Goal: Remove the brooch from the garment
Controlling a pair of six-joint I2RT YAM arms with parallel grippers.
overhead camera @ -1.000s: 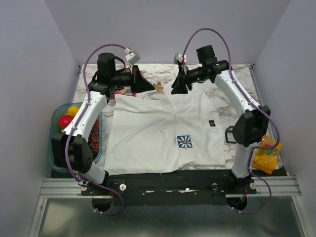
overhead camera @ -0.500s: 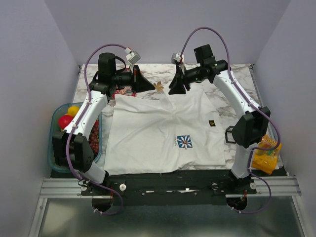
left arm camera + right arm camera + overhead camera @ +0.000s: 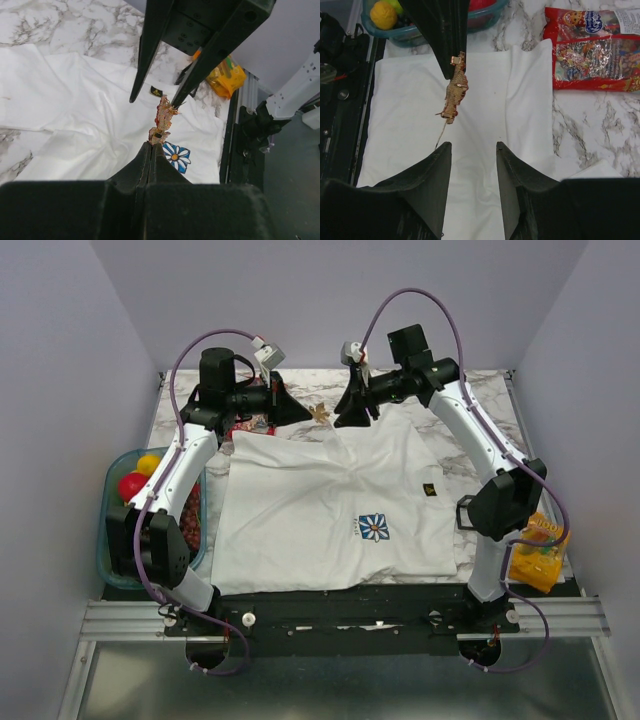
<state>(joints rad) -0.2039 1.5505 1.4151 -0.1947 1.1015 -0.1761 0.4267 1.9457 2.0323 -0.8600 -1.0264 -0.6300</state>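
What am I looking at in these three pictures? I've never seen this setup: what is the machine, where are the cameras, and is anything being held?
These are two robot arms bolted at the near edge of a table, each ending in a two-finger gripper. One picture looks down from above and behind them. The other two come from a camera on each wrist, so that arm's own fingers fill the bottom.

On the marble table lies a white T-shirt with a daisy print. Around it are a tub of fruit, a red snack packet and a yellow item.

The left gripper is shut on a small orange-red brooch, which appears free of the shirt. The right gripper is open, facing it.
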